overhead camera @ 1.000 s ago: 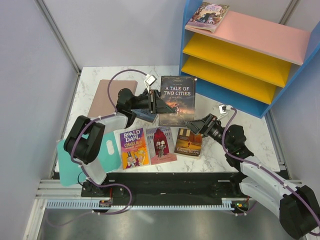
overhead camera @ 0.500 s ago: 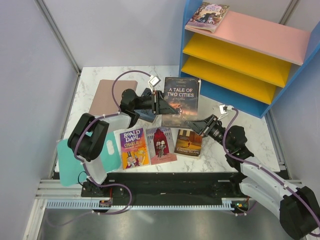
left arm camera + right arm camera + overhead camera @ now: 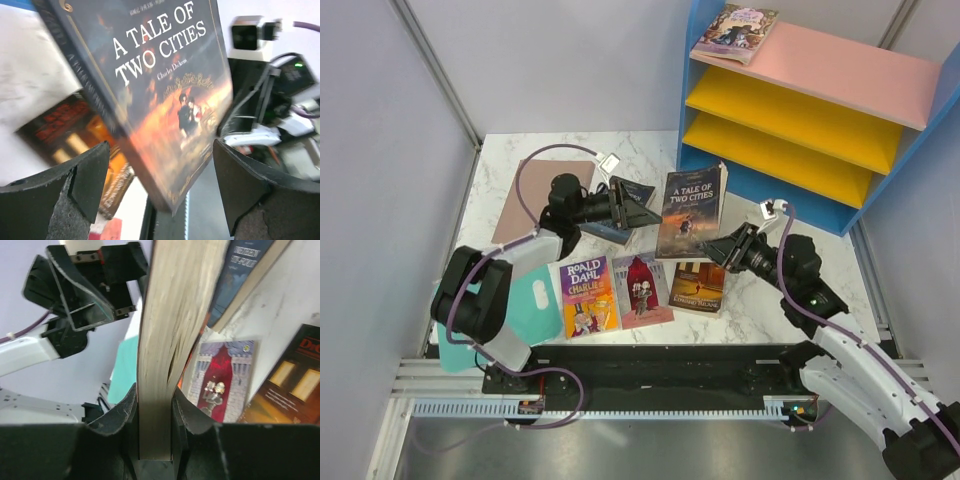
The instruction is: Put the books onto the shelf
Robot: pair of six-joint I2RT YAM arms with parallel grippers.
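Marble tabletop [image 3: 650,148], pale walls [image 3: 570,60], blue shelf [image 3: 850,65]

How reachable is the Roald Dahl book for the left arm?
Probably yes: the left gripper is open and empty, the Roald Dahl book lies uncovered beside that arm, and the right gripper holds A Tale of Two Cities elsewhere.

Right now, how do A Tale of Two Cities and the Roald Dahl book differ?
A Tale of Two Cities stands up, tilted, its lower edge clamped in the right gripper; the Roald Dahl book lies flat on the table. A Tale of Two Cities has a dark cover; the Roald Dahl book is yellow and purple. Neither is on the shelf.
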